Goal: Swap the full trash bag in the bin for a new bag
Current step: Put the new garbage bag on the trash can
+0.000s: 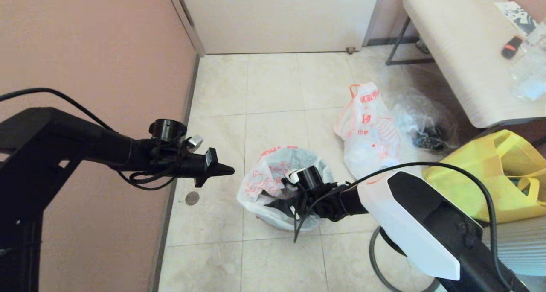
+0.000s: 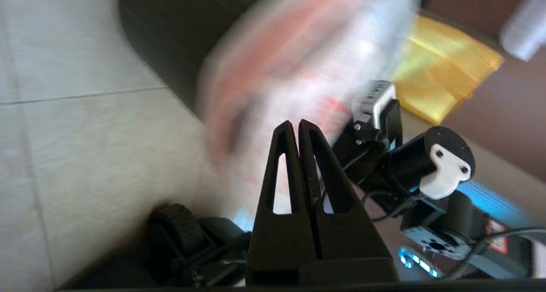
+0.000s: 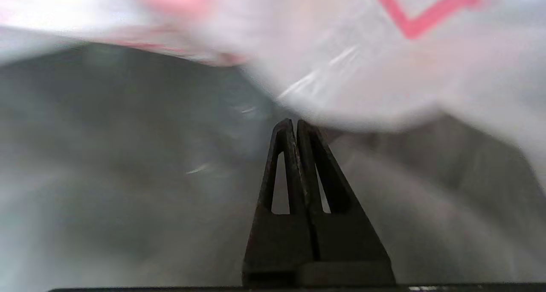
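The new bag (image 1: 266, 176), white with a pink band and orange-red print, lines the bin and drapes over its rim, with the bin's dark side showing below it. My right gripper (image 1: 269, 205) reaches down inside the bag's mouth. It is shut, with its tips (image 3: 293, 123) close under a fold of the film (image 3: 384, 70) and nothing seen between them. The full trash bag (image 1: 367, 127) lies lumpy on the floor behind and right of the bin. My left gripper (image 1: 230, 170) hangs in the air left of the bin, shut and empty (image 2: 295, 123).
A clear bag with dark contents (image 1: 424, 125) lies beside the full bag. A yellow tote (image 1: 490, 176) sits at the right under a pale bench (image 1: 460, 48). A pink wall (image 1: 85, 48) closes off the left and a door (image 1: 277, 14) the back. A round floor drain (image 1: 192, 198) lies near the wall.
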